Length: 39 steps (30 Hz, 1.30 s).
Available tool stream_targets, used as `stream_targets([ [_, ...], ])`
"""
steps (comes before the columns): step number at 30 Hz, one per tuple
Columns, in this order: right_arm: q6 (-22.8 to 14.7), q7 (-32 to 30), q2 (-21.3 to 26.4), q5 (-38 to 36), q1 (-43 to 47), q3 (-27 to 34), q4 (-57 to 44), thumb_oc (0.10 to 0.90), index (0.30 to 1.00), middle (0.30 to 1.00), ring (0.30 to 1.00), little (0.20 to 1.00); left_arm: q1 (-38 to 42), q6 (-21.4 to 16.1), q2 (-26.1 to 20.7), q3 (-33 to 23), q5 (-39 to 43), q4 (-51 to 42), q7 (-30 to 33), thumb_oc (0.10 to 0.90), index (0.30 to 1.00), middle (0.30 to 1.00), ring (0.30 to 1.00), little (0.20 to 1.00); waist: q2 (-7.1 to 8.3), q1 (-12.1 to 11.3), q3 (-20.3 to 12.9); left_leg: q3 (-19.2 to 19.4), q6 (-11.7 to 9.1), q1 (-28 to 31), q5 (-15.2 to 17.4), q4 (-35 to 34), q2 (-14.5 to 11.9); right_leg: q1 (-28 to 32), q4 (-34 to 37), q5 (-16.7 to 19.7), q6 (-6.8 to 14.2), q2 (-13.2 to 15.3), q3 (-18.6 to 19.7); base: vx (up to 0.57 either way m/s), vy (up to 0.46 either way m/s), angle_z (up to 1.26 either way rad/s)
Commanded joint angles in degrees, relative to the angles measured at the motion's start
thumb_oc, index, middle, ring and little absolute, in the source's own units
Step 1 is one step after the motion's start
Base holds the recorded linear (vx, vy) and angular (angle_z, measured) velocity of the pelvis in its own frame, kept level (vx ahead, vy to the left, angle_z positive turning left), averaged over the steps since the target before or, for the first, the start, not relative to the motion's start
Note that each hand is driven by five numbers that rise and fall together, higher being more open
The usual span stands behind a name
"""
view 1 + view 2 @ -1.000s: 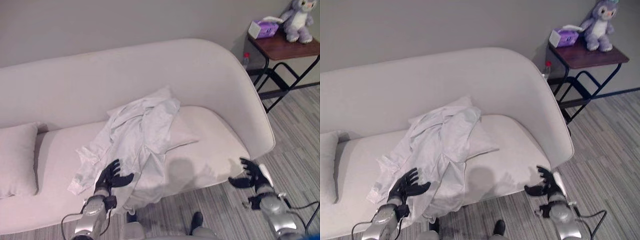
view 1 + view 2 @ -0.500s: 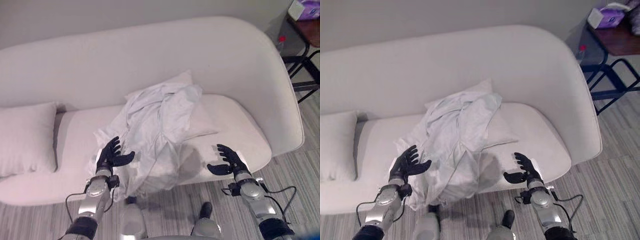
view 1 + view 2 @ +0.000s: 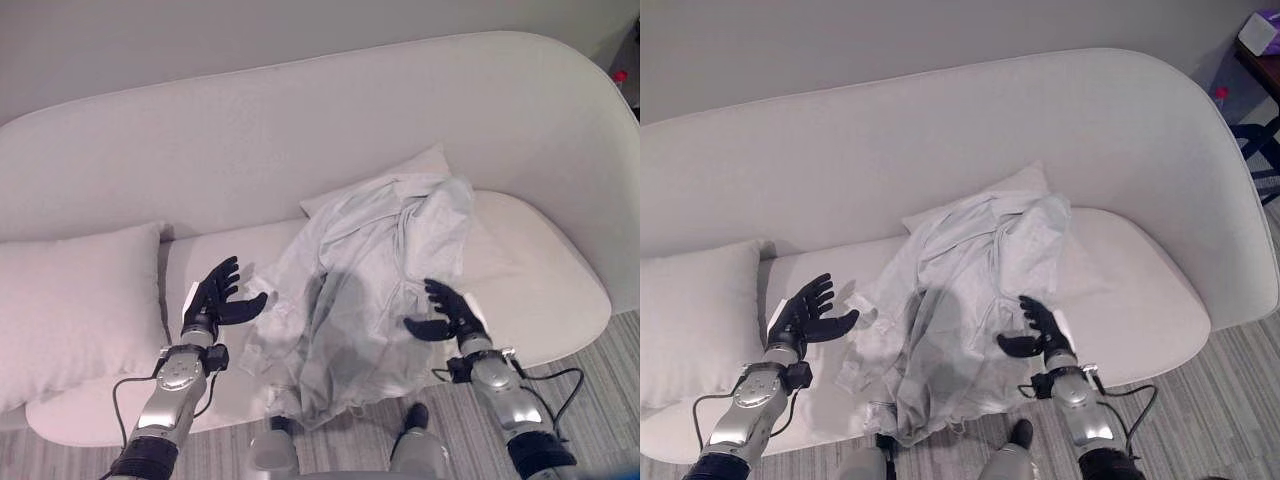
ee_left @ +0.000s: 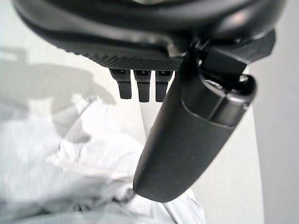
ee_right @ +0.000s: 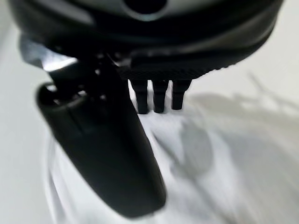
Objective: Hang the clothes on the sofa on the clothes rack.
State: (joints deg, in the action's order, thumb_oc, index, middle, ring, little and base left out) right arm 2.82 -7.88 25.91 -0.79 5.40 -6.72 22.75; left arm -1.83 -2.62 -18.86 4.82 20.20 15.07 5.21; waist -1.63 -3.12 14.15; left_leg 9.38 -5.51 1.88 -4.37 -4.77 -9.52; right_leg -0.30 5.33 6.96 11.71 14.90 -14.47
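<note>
A crumpled white garment (image 3: pixel 370 280) lies heaped on the seat of a pale sofa (image 3: pixel 300 150), one end draped over the front edge. My left hand (image 3: pixel 215 298) hovers open just beside the garment's left edge, fingers spread, touching nothing. My right hand (image 3: pixel 448 315) hovers open over the garment's right side, thumb pointing inward. In the left wrist view the straight fingers (image 4: pixel 142 85) and thumb (image 4: pixel 187 135) hang above the rumpled cloth (image 4: pixel 70 172). The right wrist view shows the right hand's fingers (image 5: pixel 159 95) straight above cloth (image 5: pixel 224 158).
A white cushion (image 3: pixel 75 310) rests at the sofa's left end, close to my left arm. Another cushion (image 3: pixel 440 165) pokes out from under the garment against the backrest. Striped grey floor (image 3: pixel 600 400) runs along the sofa's front.
The camera has swung left, so the side table has mostly left the picture. Both hands have come in over the seat, the right one from beyond the sofa's edge to above the garment.
</note>
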Motion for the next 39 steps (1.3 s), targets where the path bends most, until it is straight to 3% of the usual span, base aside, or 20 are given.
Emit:
stream_targets([
  [1,-2.9,-5.1,3.9,1.2,3.9,4.5,-3.6,0.8,0.9,0.9,0.9,0.9,2.6,-4.9,-0.3,-0.4,1.8,-5.5,-0.8,0.8,0.9,0.9,0.9,0.9,1.22,0.1,-1.4,-0.4,0.1,-1.9,5.1,-0.2,3.6,-0.1,-0.3,-3.0,-1.7,-1.2,-2.6,0.03,-0.02,0.0],
  [9,-2.6,-4.6,2.9,0.9,1.7,5.4,-5.7,0.8,0.9,0.9,0.9,0.9,2.2,-4.4,1.1,0.9,1.8,-5.5,-1.2,0.8,0.9,0.9,0.9,0.9,1.13,0.8,-1.4,-0.3,0.0,-1.3,5.4,-0.2,3.2,0.5,-0.3,-2.8,-1.0,-0.7,-3.3,0.03,-0.004,0.01],
  [18,-3.1,-5.2,1.2,-0.3,5.9,2.8,-5.7,0.8,0.9,0.9,0.9,0.9,2.6,-4.4,0.4,0.8,2.0,-5.9,-0.7,0.8,0.9,0.9,0.9,0.9,0.92,0.2,-0.1,-0.4,0.1,-2.3,5.4,-0.2,3.6,-1.1,-0.3,-1.9,-0.6,0.1,-2.5,0.0,0.003,0.0],
  [28,-0.6,-8.9,2.1,2.2,14.6,-0.7,5.0,0.8,0.9,0.9,0.9,0.9,3.7,-5.4,-1.4,1.6,3.4,-7.0,0.0,0.8,0.9,0.9,0.9,0.9,0.23,-1.7,2.5,-1.4,0.0,-5.9,4.2,-0.2,4.4,-4.2,-0.3,-0.5,-0.3,1.2,-2.4,-0.04,0.012,0.02],
  [39,0.4,-10.8,1.2,5.1,20.5,-4.7,9.8,0.8,0.9,0.9,0.9,0.9,5.5,-6.0,-2.2,3.1,4.9,-7.9,1.3,0.8,0.9,0.9,0.9,0.9,-0.17,-3.2,4.1,-2.2,-0.3,-9.5,3.0,-0.2,4.4,-7.3,-0.3,0.4,-0.3,1.4,-2.5,-0.01,0.006,0.03],
])
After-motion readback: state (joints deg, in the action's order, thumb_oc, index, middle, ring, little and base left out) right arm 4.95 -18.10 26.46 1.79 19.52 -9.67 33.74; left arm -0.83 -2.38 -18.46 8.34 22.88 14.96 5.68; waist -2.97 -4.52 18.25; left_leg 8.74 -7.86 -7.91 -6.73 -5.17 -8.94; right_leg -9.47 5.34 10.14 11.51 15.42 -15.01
